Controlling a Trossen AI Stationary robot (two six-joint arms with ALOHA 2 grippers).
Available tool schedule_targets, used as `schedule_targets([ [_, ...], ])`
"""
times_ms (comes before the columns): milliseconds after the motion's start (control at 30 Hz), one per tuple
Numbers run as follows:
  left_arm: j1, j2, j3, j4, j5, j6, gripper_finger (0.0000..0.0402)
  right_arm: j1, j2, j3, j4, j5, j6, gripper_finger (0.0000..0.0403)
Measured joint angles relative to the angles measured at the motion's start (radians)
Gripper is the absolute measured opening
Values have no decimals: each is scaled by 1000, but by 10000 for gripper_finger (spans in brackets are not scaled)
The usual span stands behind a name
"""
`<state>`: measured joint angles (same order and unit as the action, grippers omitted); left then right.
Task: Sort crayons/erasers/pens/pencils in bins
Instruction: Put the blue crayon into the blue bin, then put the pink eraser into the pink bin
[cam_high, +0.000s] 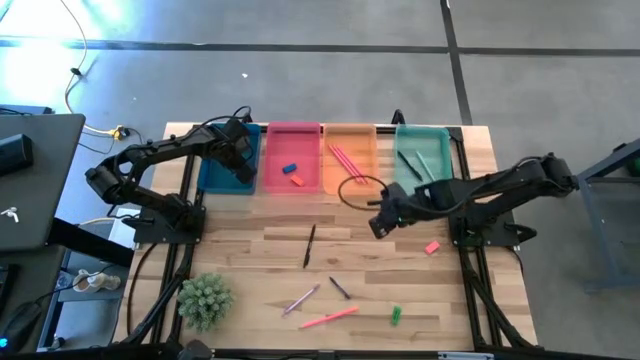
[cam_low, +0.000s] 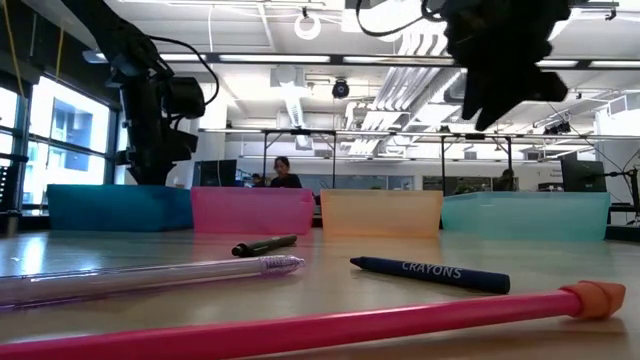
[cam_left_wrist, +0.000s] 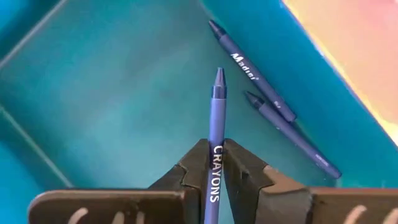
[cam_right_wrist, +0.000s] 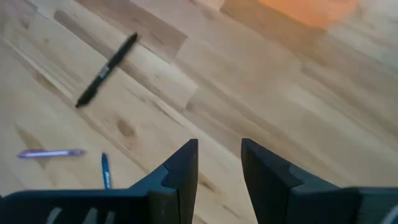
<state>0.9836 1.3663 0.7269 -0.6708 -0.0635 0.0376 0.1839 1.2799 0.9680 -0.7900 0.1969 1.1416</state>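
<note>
A blue wax crayon (cam_left_wrist: 216, 134) is pinched between the fingers of the left gripper (cam_left_wrist: 214, 171) over the shallow blue plastic bin (cam_high: 222, 175), where two more blue crayons (cam_left_wrist: 273, 121) lie. The right gripper (cam_right_wrist: 219, 163) is held with fingers parted and empty above the wooden table (cam_high: 400, 270), near the orange bin (cam_high: 350, 170).

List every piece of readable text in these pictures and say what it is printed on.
"CRAYONS": on the blue crayon clamped in the left gripper over the blue bin.
"CRAYONS": on the dark blue crayon lying on the table.
Print on one of the two crayons in the bin: "Madisi".
</note>
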Motion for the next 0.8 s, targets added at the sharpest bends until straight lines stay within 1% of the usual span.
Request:
schedule_targets([
  [200, -1, 0, 0, 2, 0, 1, 58, 106, 19, -1, -122, 12, 195, 114],
  [367, -1, 0, 0, 2, 0, 1, 88, 186, 18, -1, -247, 13, 366, 114],
  [633, -1, -1, 0, 3, 0, 1, 144, 262, 18, -1, -308, 12, 544, 114],
  [800, -1, -1, 29, -20, 0, 0, 158, 310, 18, -1, -354, 6, 656, 114],
])
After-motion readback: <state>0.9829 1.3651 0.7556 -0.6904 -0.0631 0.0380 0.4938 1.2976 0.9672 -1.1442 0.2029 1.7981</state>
